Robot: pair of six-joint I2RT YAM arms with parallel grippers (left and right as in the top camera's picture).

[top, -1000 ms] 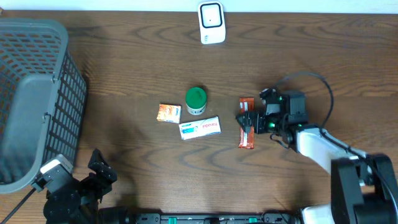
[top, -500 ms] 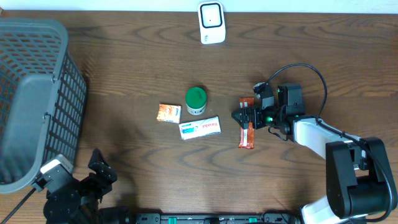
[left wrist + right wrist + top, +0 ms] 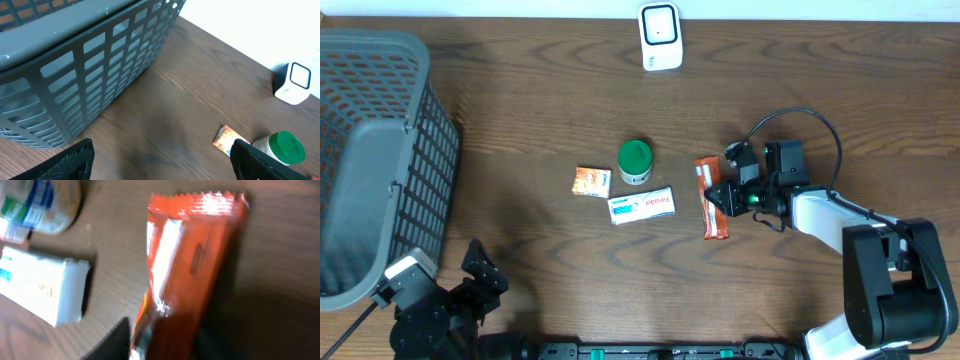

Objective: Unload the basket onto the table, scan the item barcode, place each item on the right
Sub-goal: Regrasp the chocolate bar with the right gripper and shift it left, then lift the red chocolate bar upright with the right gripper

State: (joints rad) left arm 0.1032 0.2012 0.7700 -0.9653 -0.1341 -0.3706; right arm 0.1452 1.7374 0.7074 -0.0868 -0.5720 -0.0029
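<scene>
The orange snack bar (image 3: 717, 224) lies on the table (image 3: 520, 80) with the right gripper (image 3: 721, 195) set across its middle. The jaws are still closing in on the wrapper's two long sides, and both ends of the bar stick out past them. From above, the gripper's own body hides the closing jaws. The right wrist view fills that in: the shiny wrapper is creased and bulging close to the lens, and one dark finger (image 3: 114, 341) shows at its edge. The other finger is a blur at the other edge.

Just beyond the jaws on the first finger's side sits a white box (image 3: 45, 287), near the bar but apart from it. Past the box is a jar (image 3: 635, 160); the overhead and left wrist views show its green lid, while the right wrist camera catches just its label. A small orange packet (image 3: 592, 181) lies farther off on the same side, only partly in the right wrist camera's sight. The scanner (image 3: 660, 38) stands well away from these jaws, at the table's far edge.

The left gripper (image 3: 161, 150) hangs far from all this, its jaws spread wide with only bare wood between them. Its camera shows the grey basket (image 3: 90, 65) close ahead of the jaws on one side. The packet, jar and scanner lie ahead on the other side, but only a tip of the bar is in its view.
</scene>
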